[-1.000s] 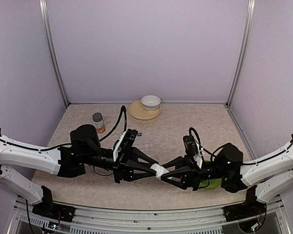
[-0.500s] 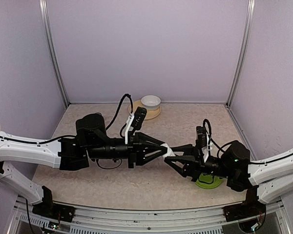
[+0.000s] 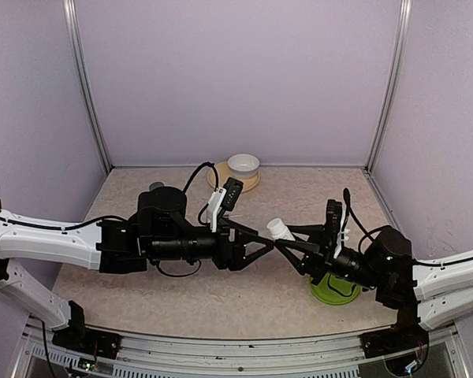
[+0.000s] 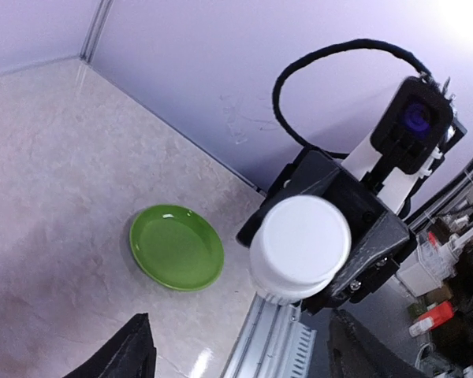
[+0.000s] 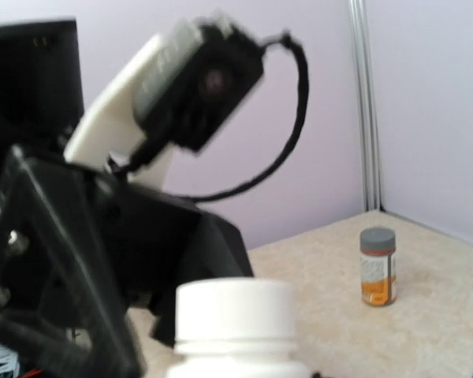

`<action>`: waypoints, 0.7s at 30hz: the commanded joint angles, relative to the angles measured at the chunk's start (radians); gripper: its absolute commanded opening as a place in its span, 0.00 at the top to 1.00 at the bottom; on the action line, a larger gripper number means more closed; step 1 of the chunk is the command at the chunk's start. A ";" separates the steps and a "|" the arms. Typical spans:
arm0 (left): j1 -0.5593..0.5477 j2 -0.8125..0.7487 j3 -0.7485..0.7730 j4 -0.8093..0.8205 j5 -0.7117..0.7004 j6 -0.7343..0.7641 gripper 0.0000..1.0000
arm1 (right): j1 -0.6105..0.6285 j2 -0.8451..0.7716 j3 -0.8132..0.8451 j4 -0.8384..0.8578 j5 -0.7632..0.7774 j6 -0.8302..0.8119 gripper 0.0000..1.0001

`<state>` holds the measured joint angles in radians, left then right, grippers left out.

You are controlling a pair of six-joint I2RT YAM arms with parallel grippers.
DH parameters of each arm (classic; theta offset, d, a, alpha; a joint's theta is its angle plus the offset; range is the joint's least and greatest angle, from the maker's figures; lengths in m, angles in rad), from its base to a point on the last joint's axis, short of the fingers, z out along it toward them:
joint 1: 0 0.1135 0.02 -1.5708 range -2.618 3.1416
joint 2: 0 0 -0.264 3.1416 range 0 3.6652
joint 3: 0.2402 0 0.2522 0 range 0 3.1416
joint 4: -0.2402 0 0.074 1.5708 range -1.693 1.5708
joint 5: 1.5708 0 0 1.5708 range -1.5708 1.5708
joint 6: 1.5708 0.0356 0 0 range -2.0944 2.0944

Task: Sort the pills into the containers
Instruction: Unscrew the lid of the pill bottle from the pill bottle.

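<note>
White bottle [image 3: 280,229] is sitting pinched in the right pincer [image 3: 286,237], raised off the counter [image 3: 221,303] with its capped end facing the left pincer [image 3: 266,242]. The left pincer's jaws are standing spread, just short of the cap and not touching it; in its own wrist view the two fingers [image 4: 130,350] are showing only at the lower corners, well apart, with the cap off to the right, ahead of the right-hand one. Judged step: the bottle is being handed over to the right pincer, ahead of any sorting. The next move is probably calling for the left pincer to back away from the cap while the right pincer is holding the body firm. Green plate [image 3: 335,290] is lying below the right pincer. An orange vial [image 5: 377,266] is standing far beyond the left pincer, and the white bowl [image 3: 243,164] on its tan plate [image 3: 221,179] is farther off. No pills are showing anywhere; presumably they are inside the bottle. The pill box is not making itself out in any view, possibly hidden under the left arm. The right wrist view is blurring slightly.
</note>
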<state>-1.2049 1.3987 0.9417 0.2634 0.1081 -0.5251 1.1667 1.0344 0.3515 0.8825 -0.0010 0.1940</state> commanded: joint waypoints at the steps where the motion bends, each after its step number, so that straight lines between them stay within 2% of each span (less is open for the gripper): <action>1: -0.006 -0.059 0.020 -0.020 -0.006 0.055 0.17 | 0.008 -0.058 -0.008 -0.038 0.000 -0.021 0.98; 3: -0.005 -0.094 0.008 -0.004 0.012 0.126 0.02 | 0.007 -0.077 -0.011 -0.048 -0.035 -0.001 0.98; 4: -0.002 -0.109 0.001 0.007 0.037 0.190 0.01 | 0.007 -0.084 -0.015 -0.048 -0.061 0.010 0.98; 10: 0.017 -0.159 -0.047 0.111 0.283 0.385 0.01 | 0.007 -0.093 -0.026 -0.012 -0.228 0.082 0.99; 16: 0.022 -0.102 0.002 0.135 0.461 0.425 0.01 | 0.008 -0.086 -0.063 0.135 -0.378 0.108 1.00; 21: 0.024 -0.061 0.039 0.179 0.532 0.405 0.01 | 0.008 -0.050 -0.065 0.242 -0.448 0.099 1.00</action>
<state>-1.1896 1.3098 0.9245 0.3756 0.5259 -0.1413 1.1671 0.9607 0.2943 0.9829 -0.3523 0.2848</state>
